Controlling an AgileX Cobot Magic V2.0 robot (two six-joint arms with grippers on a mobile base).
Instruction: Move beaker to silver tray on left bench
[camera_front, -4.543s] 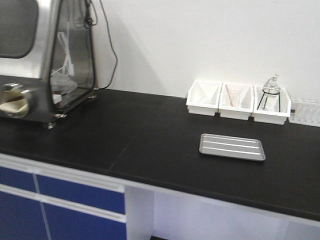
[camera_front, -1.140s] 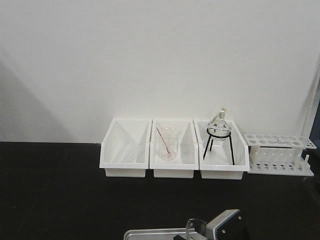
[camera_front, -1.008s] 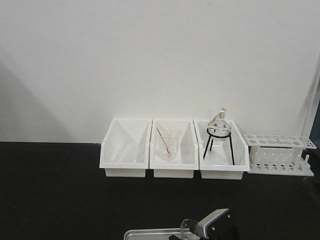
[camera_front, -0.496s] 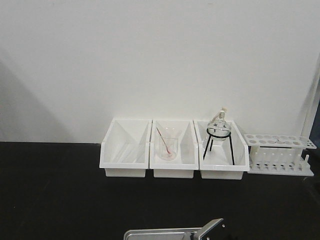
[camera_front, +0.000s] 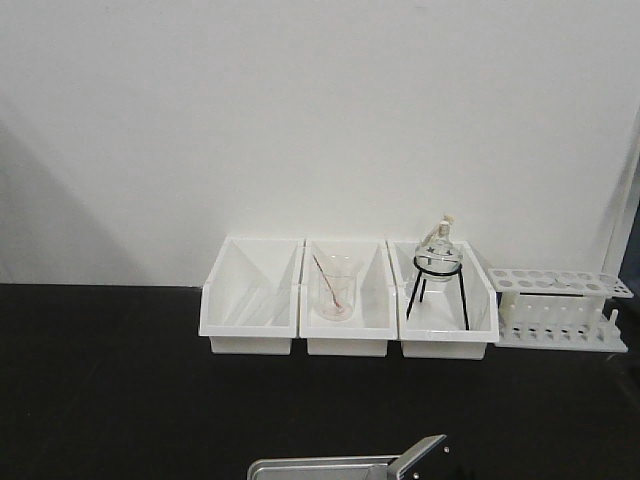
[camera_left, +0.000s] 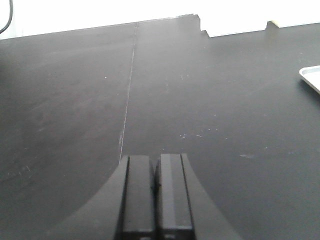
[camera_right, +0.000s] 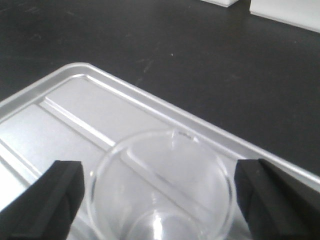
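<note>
The beaker (camera_right: 161, 187) stands upright over the silver tray (camera_right: 65, 117), between the two fingers of the right claw (camera_right: 159, 197), which are spread wide and clear of the glass on both sides. The tray lies around the middle of the black bench (camera_front: 110, 390). The left claw (camera_left: 155, 192) is clenched, empty, above bare benchtop. White bins (camera_front: 350, 340) line the back edge.

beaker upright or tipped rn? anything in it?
Upright and empty. Right wrist view looks down into the beaker: round rim faces up, no liquid inside. It sits over the silver tray, between the open right claw fingers.
</note>
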